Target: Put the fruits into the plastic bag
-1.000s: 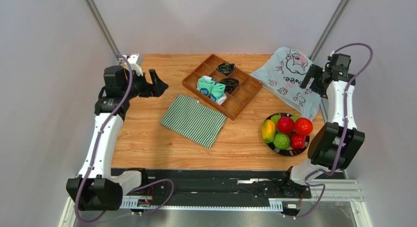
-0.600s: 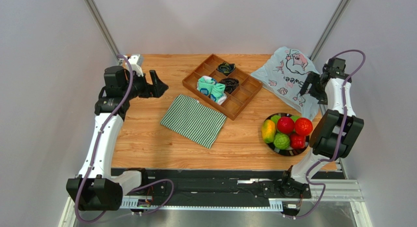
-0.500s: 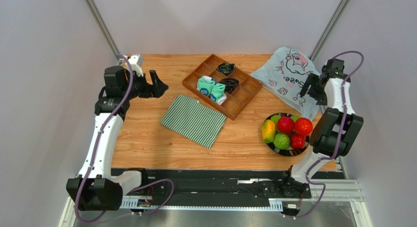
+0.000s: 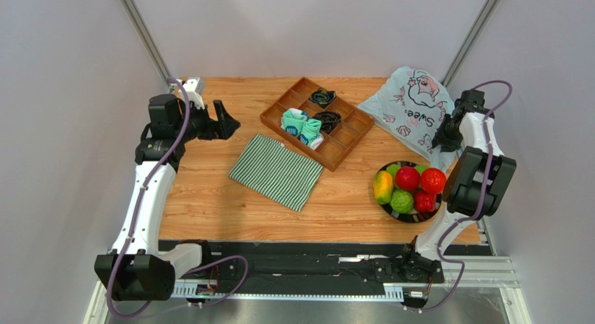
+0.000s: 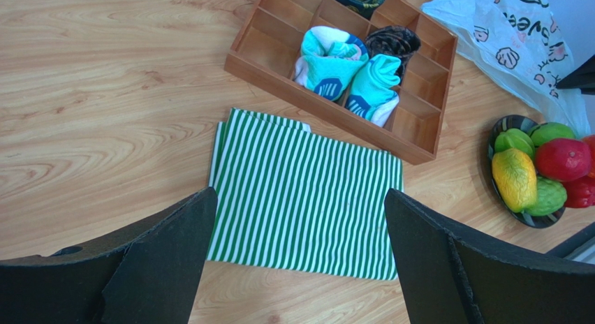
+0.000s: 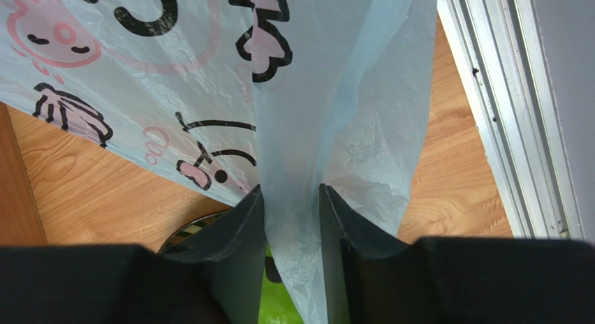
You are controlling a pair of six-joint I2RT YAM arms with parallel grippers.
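Note:
The fruits [image 4: 407, 178] lie heaped on a dark plate [image 4: 408, 220] at the right front: red round ones, green ones and a yellow-orange one [image 5: 515, 177]. Behind them the pale-blue plastic bag [image 4: 408, 104] with pink-and-black print lies flat. My right gripper [image 4: 441, 139] is at the bag's near right corner. In the right wrist view its jaws [image 6: 292, 191] pinch a fold of the bag's film [image 6: 335, 114], and a green fruit [image 6: 279, 303] shows below. My left gripper [image 4: 227, 120] hovers wide open at the far left, nothing between its fingers [image 5: 167, 261].
A green-and-white striped cloth [image 4: 276, 172] lies mid-table. A wooden divider tray [image 5: 314, 102] behind it holds teal socks [image 4: 302, 127] and dark rolled-up socks. An aluminium rail [image 6: 503, 114] runs along the table's right edge, close to my right gripper.
My right arm has come down and forward onto the bag's near right corner, and its jaws have closed from wide open onto the film. The left arm has not moved.

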